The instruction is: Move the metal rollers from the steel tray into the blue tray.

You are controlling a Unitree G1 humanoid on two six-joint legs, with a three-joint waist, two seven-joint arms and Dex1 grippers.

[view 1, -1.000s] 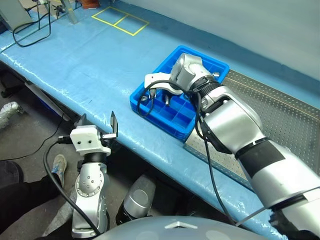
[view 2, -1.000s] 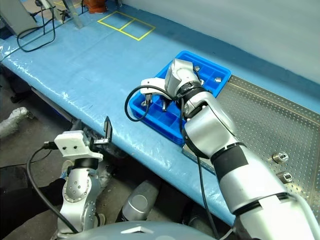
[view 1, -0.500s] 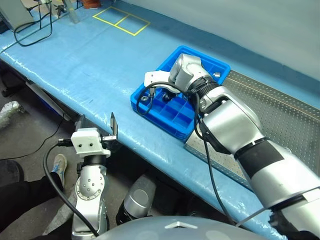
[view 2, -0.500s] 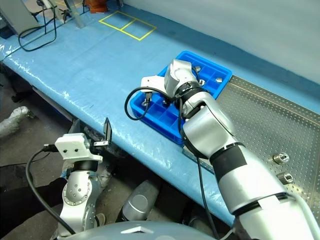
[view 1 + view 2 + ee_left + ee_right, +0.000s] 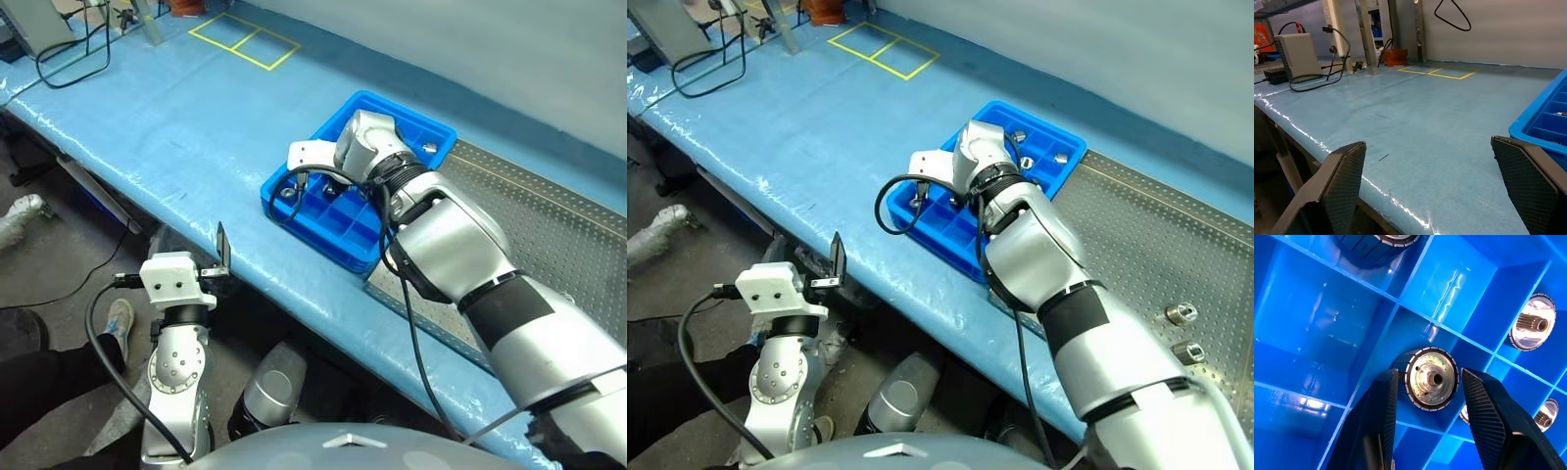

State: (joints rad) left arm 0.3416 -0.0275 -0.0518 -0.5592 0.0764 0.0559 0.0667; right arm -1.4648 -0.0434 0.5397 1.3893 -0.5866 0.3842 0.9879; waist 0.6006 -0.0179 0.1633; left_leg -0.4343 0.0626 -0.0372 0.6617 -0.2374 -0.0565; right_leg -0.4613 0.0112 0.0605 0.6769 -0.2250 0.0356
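Head views: the blue tray (image 5: pixel 345 240) sits near the front edge of the blue-covered surface (image 5: pixel 167 117), its right side touching or overlapping the steel tray (image 5: pixel 1161 230). Two metal rollers (image 5: pixel 1181 313) remain on the steel tray around the middle of its width, well apart from the blue tray. The right gripper (image 5: pixel 939 196) points down into the blue tray. The left gripper (image 5: pixel 191 245) hangs off the front edge, fingers spread wide and empty. Broad open surface lies to the left. Left wrist view: bare surface ahead, the blue tray's corner beside one finger. Right wrist view: fingers (image 5: pixel 1486 416) parted either side of a roller (image 5: pixel 1432 379) lying in a compartment, apparently without touching it; other rollers occupy neighbouring compartments.
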